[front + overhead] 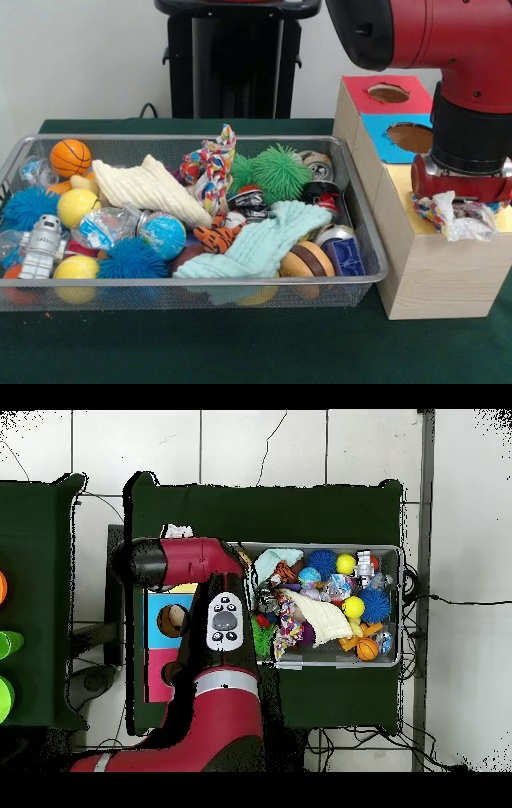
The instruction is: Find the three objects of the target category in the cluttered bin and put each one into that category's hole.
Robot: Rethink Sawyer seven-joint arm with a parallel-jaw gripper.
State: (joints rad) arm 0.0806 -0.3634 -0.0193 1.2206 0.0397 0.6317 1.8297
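Note:
My gripper (459, 206) hangs low over the yellow top (402, 182) of the nearest pale wood box (448, 276). A printed rag (456, 218), white with coloured patches, is bunched right under it and hides both its tips and the round hole. A second printed rag (210, 166) stands crumpled in the middle back of the wire-mesh bin (192, 140); it also shows in the overhead view (288, 624). No third rag is visible. In the overhead view my red arm (215, 634) covers most of the yellow top and the gripper.
The blue-topped hole (410, 138) and red-topped hole (389, 93) lie behind the yellow one. The bin holds a cream cloth (148, 188), a mint-green cloth (260, 244), spiky balls, cans, a basketball (70, 157) and a globe ball (164, 232).

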